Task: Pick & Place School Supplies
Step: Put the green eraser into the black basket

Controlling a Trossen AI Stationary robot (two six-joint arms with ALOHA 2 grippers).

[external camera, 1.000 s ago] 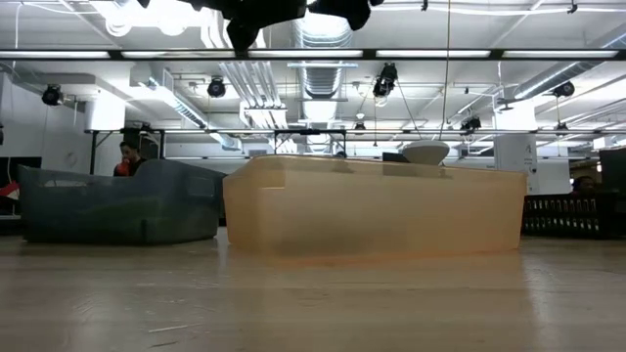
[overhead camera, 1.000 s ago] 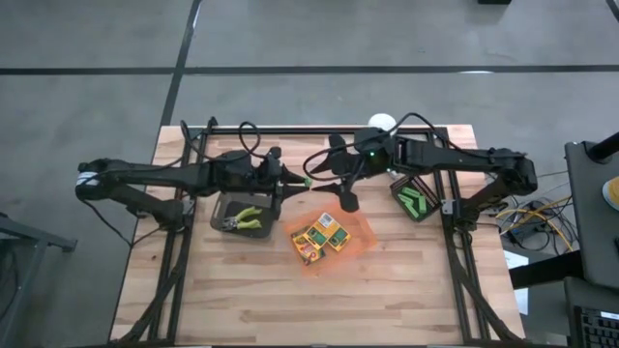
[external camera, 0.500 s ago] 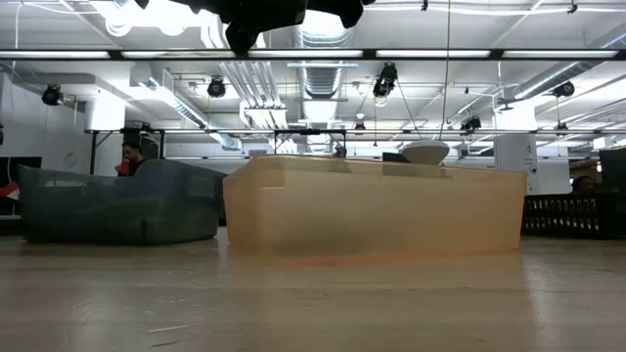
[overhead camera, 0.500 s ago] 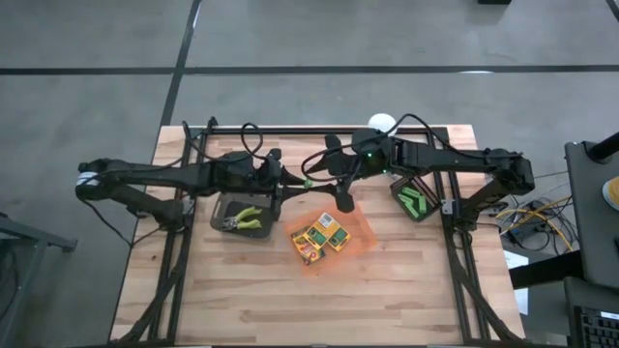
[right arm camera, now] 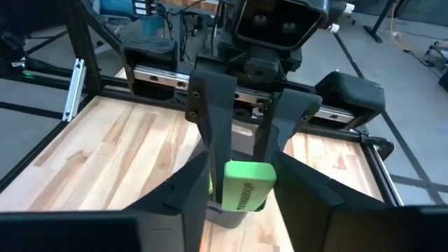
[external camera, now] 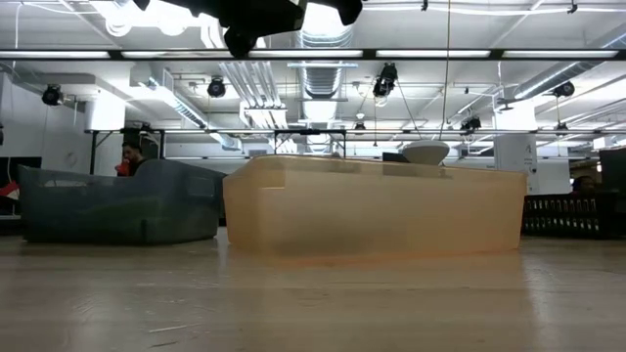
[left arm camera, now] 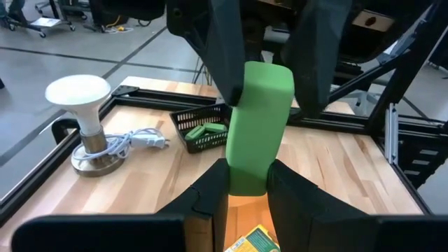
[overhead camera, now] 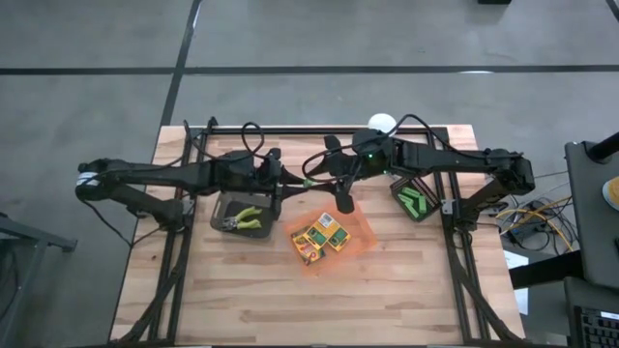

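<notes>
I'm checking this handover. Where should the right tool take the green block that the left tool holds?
Grip the free end of the green block, the half sticking out past the left tool, coming head-on from opposite that tool. The block is long with flat sides, and its other end is clamped.

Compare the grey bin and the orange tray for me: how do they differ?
The grey bin is dark and sits square to the table; the orange tray is translucent and lies skewed. The grey bin holds the plier tools, the orange tray the crayon boxes. Both are open-topped.
</notes>
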